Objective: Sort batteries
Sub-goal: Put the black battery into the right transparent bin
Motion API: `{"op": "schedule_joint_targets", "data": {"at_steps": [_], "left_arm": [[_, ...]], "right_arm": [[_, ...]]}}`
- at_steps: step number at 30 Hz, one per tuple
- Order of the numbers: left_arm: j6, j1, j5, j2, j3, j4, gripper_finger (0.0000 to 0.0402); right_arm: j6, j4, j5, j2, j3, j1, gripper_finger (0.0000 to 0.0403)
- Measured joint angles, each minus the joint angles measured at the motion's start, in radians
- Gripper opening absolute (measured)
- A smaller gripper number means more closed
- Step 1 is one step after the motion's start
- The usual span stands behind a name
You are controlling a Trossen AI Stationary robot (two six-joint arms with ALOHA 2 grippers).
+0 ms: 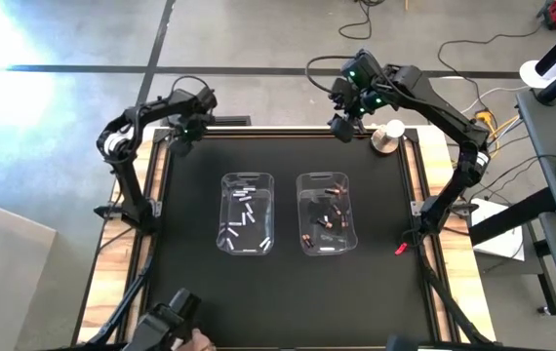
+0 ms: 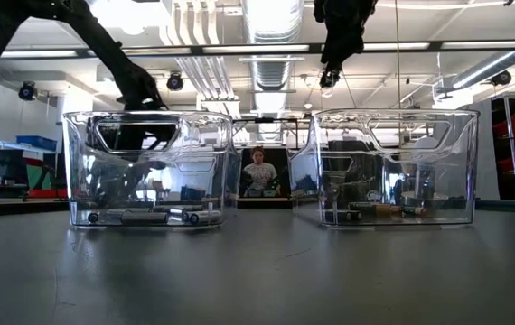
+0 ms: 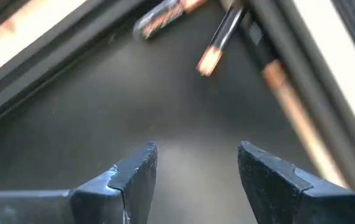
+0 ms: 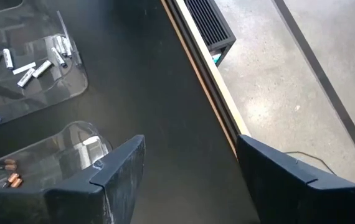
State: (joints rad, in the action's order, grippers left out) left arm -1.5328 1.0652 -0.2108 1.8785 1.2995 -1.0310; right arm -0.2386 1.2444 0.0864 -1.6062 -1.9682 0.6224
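White batteries fill one clear bin, dark copper-tipped batteries the other; both grippers spread, empty.

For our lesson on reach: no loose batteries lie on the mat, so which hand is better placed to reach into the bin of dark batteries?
Probably the right hand: open, empty, hovering beyond the dark batteries' bin. The left hand sits by the far-left corner.
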Motion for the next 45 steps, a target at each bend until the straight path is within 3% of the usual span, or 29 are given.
{"op": "schedule_joint_targets", "data": {"at_steps": [13,15,19,25,34,45], "left_arm": [[0.190,0.017,0.193,0.117,-0.015,0.036,0.0201],[0.196,0.019,0.164,0.124,-0.003,0.031,0.0201],[0.350,0.045,0.104,0.131,0.054,0.021,0.0201],[0.362,0.075,-0.010,0.125,0.132,-0.010,0.0201],[0.341,0.077,-0.015,0.129,0.171,-0.009,0.0201],[0.225,0.091,-0.008,0.131,0.098,-0.004,0.0201]], "right_arm": [[0.005,-0.038,0.000,0.000,-0.002,0.000,0.0235],[0.010,-0.031,0.000,0.001,-0.003,0.000,0.0239],[0.012,-0.028,0.000,0.006,-0.004,0.000,0.0246],[0.011,-0.029,0.000,0.008,-0.004,0.000,0.0252],[0.039,-0.010,0.000,0.009,-0.004,0.000,0.0235],[0.059,0.015,0.000,0.009,-0.004,0.000,0.0235]]}}
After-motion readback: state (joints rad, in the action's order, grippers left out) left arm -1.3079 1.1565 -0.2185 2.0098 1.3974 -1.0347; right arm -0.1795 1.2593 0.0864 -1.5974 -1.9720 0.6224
